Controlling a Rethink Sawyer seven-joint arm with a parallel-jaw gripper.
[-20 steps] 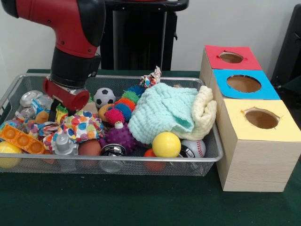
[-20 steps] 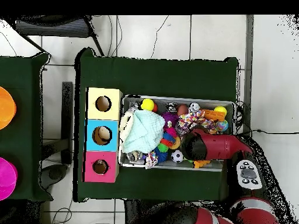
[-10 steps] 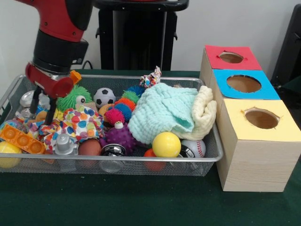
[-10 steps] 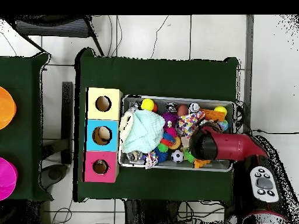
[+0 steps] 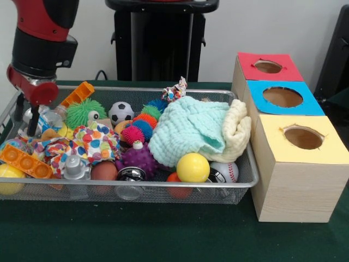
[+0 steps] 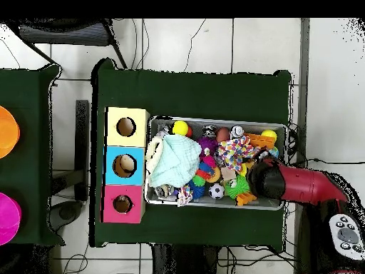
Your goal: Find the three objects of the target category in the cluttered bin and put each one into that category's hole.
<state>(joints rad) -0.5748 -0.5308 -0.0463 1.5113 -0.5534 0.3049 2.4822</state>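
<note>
One gripper [image 5: 26, 117] over the bin's [image 5: 163, 192] left end | fingers apart, holding nothing | green fuzzy toy [image 5: 86, 112] beside | red-panelled hole [image 5: 268, 66] well apart

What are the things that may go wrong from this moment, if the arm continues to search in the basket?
The gripper hangs at the end of the wire basket farthest from the red-panelled hole, so any carry is long and a toy may drop. The mint cloth and cream cloth could hide targets. Round toys, like the yellow ball, may roll when pushed.
</note>
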